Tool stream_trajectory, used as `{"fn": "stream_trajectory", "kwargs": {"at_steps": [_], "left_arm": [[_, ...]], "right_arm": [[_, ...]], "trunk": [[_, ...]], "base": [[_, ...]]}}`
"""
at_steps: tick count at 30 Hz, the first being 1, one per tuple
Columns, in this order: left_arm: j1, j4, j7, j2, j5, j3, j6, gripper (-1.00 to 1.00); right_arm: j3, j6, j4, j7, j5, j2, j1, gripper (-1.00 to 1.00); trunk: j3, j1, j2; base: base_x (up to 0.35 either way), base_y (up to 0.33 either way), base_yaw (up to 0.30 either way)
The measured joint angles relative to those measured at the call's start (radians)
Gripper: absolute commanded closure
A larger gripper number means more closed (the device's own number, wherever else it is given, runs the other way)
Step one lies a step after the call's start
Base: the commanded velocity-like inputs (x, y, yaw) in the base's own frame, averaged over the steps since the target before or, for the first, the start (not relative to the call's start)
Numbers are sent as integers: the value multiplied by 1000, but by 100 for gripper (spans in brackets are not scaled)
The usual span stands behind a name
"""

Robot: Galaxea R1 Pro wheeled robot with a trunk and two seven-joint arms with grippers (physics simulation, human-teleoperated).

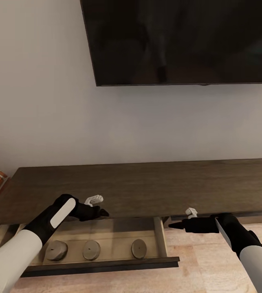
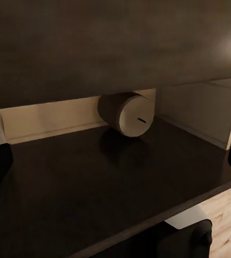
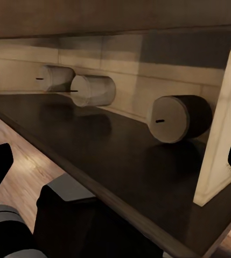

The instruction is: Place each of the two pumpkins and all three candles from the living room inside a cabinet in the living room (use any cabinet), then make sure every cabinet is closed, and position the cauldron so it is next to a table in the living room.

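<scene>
The long dark cabinet [image 1: 147,187] runs along the wall under a black screen [image 1: 179,40], with one drawer [image 1: 106,264] pulled out towards the wooden floor [image 1: 204,260]. Three squat candles [image 1: 91,249] lie in a row on its bottom. The left pincer [image 1: 100,211] reaches in over the drawer, fingers apart and holding nothing. The right pincer [image 1: 175,224] points at the drawer's side wall, its fingers spread and empty in its wrist view. Both forearms stretch low and forward.
</scene>
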Motion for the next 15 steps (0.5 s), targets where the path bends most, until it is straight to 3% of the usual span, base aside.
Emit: {"fn": "stream_trajectory", "kwargs": {"at_steps": [7,12,15], "left_arm": [[1,6,1,8,4,1,1,-100],[24,55,0,12,4,1,3,-100],[29,60,-12,13,4,-1,7,-100]], "right_arm": [[0,4,-2,-1,1,0,0,-100],[11,10,-3,2,3,2,0,-100],[82,31,-7,5,3,17,0,-100]], "trunk": [[0,0,0],[0,0,0],[0,0,0]], "base": [[1,1,0],[0,0,0],[0,0,0]]}}
